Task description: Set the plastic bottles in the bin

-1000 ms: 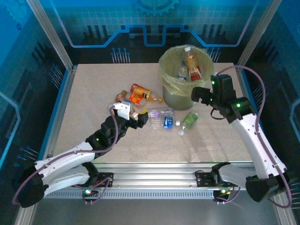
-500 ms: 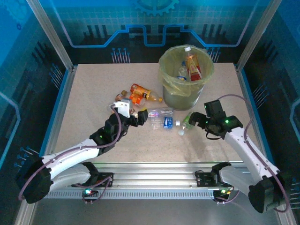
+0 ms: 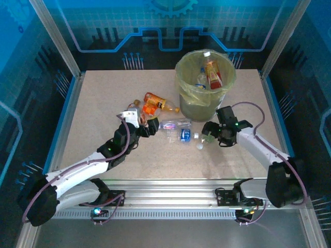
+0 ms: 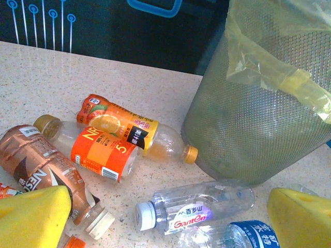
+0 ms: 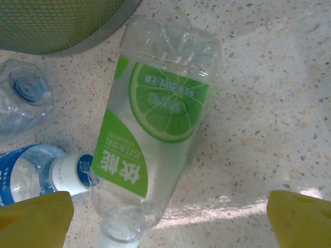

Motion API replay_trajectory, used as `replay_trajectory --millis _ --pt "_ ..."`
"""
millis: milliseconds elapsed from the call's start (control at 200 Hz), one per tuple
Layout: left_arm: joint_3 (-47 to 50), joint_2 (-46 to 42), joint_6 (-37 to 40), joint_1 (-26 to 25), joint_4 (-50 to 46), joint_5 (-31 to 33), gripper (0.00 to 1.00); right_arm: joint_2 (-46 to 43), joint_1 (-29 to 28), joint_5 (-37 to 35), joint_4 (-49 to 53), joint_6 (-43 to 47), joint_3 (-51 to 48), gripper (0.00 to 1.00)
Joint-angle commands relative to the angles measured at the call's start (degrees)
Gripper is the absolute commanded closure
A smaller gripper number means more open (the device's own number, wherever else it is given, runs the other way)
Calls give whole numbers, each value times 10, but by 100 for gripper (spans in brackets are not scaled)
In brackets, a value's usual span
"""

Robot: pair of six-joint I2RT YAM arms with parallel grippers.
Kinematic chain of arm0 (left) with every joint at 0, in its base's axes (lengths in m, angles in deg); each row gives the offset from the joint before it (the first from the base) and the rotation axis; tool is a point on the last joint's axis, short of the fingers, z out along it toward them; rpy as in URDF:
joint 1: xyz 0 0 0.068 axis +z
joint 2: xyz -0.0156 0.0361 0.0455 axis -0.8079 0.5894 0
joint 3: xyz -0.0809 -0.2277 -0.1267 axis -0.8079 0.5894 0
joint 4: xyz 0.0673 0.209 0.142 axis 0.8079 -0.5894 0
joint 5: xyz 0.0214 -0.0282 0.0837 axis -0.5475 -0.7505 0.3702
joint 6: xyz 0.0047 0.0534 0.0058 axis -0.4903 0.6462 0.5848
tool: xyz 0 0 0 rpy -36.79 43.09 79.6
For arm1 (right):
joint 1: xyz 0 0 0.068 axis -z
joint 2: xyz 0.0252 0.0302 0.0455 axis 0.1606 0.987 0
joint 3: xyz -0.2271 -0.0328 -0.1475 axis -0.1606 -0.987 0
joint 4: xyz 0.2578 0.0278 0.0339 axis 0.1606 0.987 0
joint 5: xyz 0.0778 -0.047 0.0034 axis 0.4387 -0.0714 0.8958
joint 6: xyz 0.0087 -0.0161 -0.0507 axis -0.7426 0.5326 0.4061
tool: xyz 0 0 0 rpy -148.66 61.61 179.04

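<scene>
Currently: right gripper [image 5: 168, 219] spread wide over clear, green-labelled plastic bottle [image 5: 155, 134] lying beside round grey-green mesh bin [image 4: 248, 119]; left gripper [image 4: 168, 219] spread wide near orange-labelled bottles [image 4: 106, 155].

Bottles [image 3: 176, 125] lie left and before the bin [image 3: 199, 109] — more inside.

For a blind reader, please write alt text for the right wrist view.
A clear bottle with a green lime label lies on the speckled table, its neck between the open yellow fingers. A blue-labelled bottle lies beside it, the mesh bin behind.
</scene>
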Motion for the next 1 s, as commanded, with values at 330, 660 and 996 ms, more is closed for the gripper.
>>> replay_trajectory --millis 330,660,996 --pt "13 -18 -25 15 -5 3 1 103 0 -12 -51 8 54 13" --pt "14 -19 -25 18 -6 -1 1 142 2 -41 -38 21 62 21" --pt "15 -23 -26 18 -7 -2 1 148 15 -50 -21 29 49 35"
